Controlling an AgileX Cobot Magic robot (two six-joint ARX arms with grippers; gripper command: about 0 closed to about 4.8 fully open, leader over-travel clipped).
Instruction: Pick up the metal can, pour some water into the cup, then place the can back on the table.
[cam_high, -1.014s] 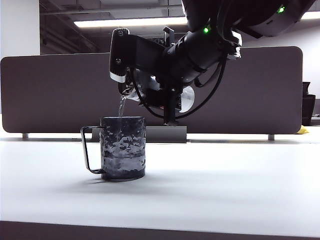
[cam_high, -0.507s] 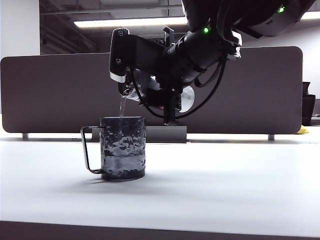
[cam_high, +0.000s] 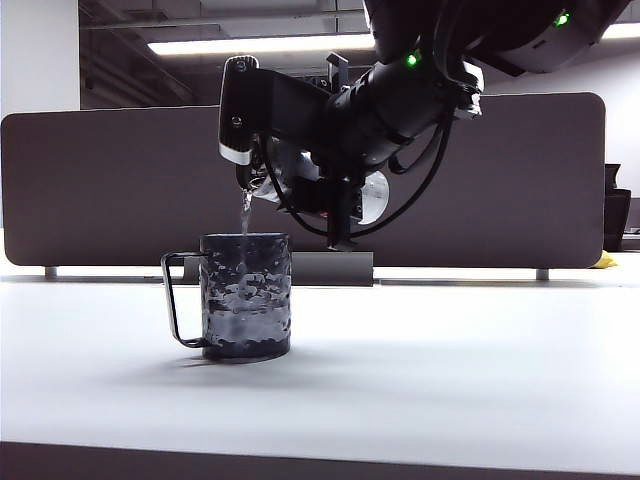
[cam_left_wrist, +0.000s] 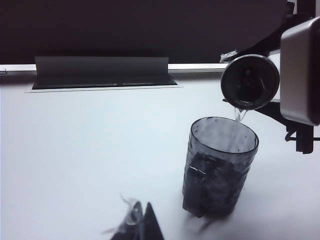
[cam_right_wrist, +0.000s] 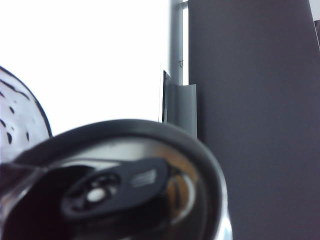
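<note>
A: What has the right tool (cam_high: 300, 185) got?
B: It's clamped round the metal can (cam_high: 372, 196), held tipped nearly level above the cup (cam_high: 246, 295). The jaws stand partly apart, pressed on the can's sides.

A: And the water?
B: The water (cam_high: 243, 212) falls as a thin clear stream from the can's mouth into the cup. The left wrist view shows the can's round top (cam_left_wrist: 250, 81) just over the cup's far rim (cam_left_wrist: 223, 145).

A: The left tool?
B: Only a dark tip (cam_left_wrist: 145, 226) shows, low over the counter, near the cup; it's closed, with nothing in it.

A: Surroundings?
B: The cup stands upright on the white counter (cam_high: 450, 360), handle toward the left of the exterior view. A dark grey divider panel (cam_high: 120, 180) runs behind, with ceiling strip lights (cam_high: 260, 45) above.
</note>
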